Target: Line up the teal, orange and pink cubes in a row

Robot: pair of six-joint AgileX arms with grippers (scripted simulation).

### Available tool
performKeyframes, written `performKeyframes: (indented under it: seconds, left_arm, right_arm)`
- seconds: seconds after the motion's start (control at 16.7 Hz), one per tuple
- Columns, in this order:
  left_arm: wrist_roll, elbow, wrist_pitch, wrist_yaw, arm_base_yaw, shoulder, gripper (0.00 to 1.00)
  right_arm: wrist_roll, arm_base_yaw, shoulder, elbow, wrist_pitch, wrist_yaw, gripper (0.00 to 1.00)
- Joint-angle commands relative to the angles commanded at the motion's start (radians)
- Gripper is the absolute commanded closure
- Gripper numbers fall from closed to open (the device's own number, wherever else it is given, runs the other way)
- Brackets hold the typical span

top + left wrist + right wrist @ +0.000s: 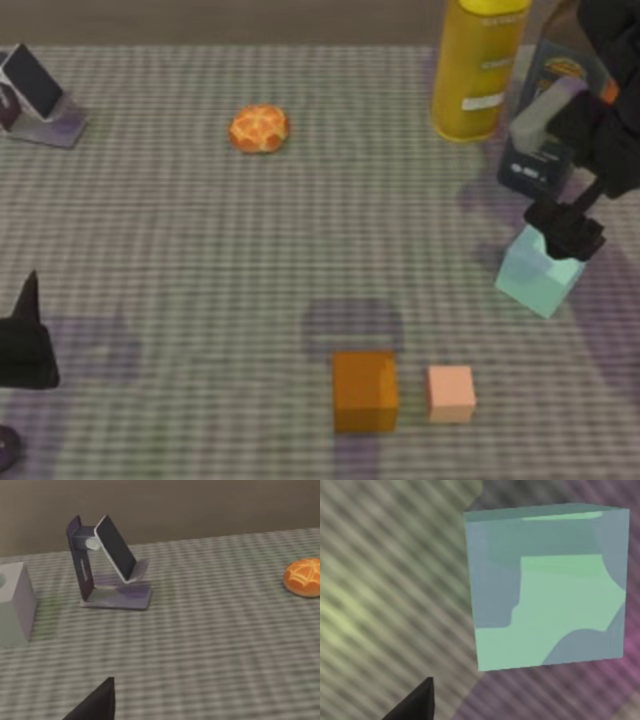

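The right end effector (566,232) is hovering at the right of the top view, directly over the teal cube (535,280), which is sitting on the desk (180,250); whether its fingers are apart or together I cannot tell. The orange cube (364,390) and pink cube (451,393) are lying side by side at the lower centre, just apart. The left end effector (25,345) is resting at the lower left edge, its state unclear.

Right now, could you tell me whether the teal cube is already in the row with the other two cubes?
Not yet. The teal cube sits apart, farther back and to the right of the orange cube and pink cube, under the right pincer.
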Motion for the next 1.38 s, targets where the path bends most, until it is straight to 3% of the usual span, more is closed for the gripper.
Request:
performKeyframes:
  seconds: [0.24, 0.66, 1.14, 1.38]
  left_arm:
    - [-0.063, -0.111, 0.12, 0.003, 0.074, -0.174, 0.0]
    - [-0.072, -0.125, 0.138, 0.004, 0.084, -0.197, 0.0]
    - [-0.072, -0.125, 0.138, 0.004, 0.084, -0.197, 0.0]
    - [-0.072, -0.125, 0.138, 0.004, 0.084, -0.197, 0.0]
  right_arm:
    - [-0.046, 0.022, 0.155, 0.137, -0.084, 0.0, 0.0]
    - [-0.052, 0.021, 0.174, 0.152, -0.09, 0.001, 0.0]
    - [-0.05, 0.027, 0.278, -0.015, 0.186, 0.001, 0.0]
    - [-0.05, 0.027, 0.293, -0.036, 0.216, 0.001, 0.0]
